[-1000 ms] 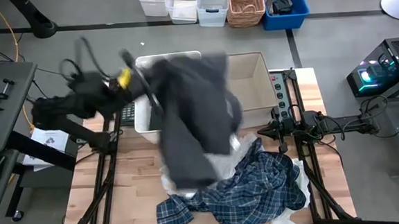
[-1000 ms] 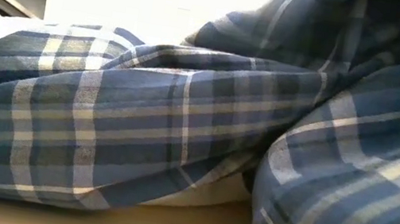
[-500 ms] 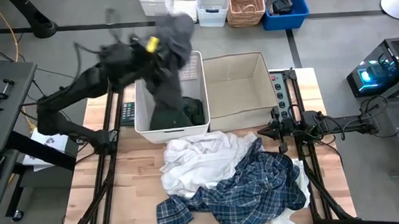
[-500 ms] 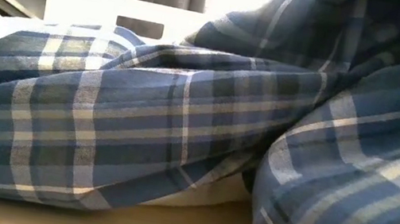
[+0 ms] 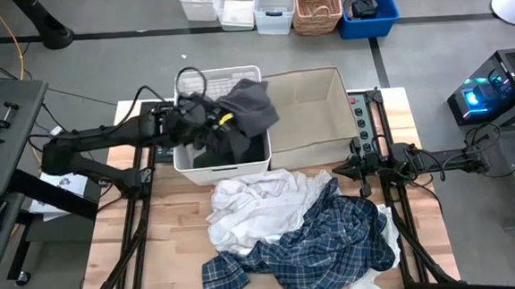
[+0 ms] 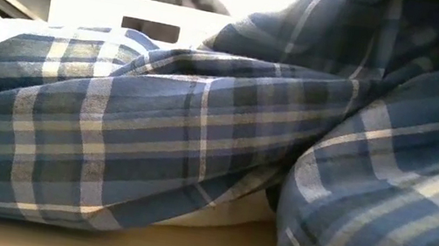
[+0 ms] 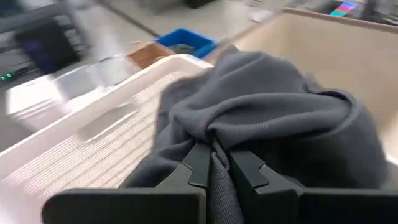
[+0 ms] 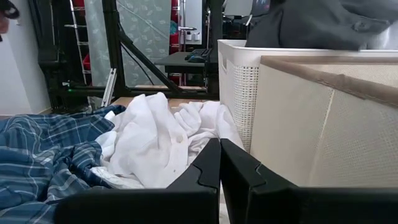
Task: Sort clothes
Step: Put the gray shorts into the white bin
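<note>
Two dark arms work at the wooden tabletop [image 5: 165, 244]. The left claw [image 5: 213, 122] reaches over the white perforated plastic basket [image 5: 191, 163], its fingers [image 7: 200, 163] clamped together on a fold of the dark grey soft garment [image 5: 248, 105]. In the left wrist view that grey fabric is thick and matte, bunched into rounded folds that gather into a pinch between the fingers, and it hangs down on both sides of them. From above, the grey garment is draped over the basket's far right rim, partly above the neighbouring beige fabric box [image 5: 305, 115], with its lower part hanging into the basket. A darker garment [image 5: 240, 150], which I cannot tell the colour of, lies at the basket's bottom.

In front of the basket, several crumpled white cloth pieces [image 5: 261, 202] form a loose heap on the tabletop. The blue-and-white plaid shirt [image 5: 322, 248] lies against them toward the front, rumpled, with another white piece [image 5: 384, 231] showing at its right edge. In the low view the plaid fills nearly everything.

The right claw [image 5: 359, 168] rests low at the right side of the tabletop, fingers [image 8: 205, 171] pressed together with nothing between them, near the white heap and the box.
</note>
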Controlling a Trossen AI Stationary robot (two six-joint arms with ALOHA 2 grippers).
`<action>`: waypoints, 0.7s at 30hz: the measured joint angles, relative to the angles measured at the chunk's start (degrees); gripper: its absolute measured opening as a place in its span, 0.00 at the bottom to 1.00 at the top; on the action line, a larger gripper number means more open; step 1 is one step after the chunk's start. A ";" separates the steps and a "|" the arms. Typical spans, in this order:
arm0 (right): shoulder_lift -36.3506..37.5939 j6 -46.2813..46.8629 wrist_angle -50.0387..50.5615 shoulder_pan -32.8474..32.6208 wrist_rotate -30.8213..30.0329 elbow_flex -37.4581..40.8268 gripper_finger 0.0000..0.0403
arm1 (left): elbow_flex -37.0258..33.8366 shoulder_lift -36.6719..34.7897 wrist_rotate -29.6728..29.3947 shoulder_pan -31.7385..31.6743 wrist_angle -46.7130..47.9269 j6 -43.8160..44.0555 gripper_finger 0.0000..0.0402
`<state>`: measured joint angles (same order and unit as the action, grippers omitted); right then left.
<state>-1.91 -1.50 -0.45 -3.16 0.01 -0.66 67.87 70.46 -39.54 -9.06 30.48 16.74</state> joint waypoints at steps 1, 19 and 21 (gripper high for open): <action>0.00 0.00 0.00 0.00 0.00 0.00 0.00 | -1.35 -1.02 -1.71 -0.10 -0.07 0.86 0.03; -0.01 0.00 0.00 0.00 0.00 -0.01 0.00 | 2.49 -0.40 17.38 -2.63 3.61 -8.53 0.62; 0.00 0.00 0.00 0.00 0.00 0.00 0.00 | 4.59 -0.40 22.13 -2.09 1.75 -9.80 0.67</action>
<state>-1.90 -1.50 -0.45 -3.16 0.01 -0.66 72.45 70.06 -17.41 -11.16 32.23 6.94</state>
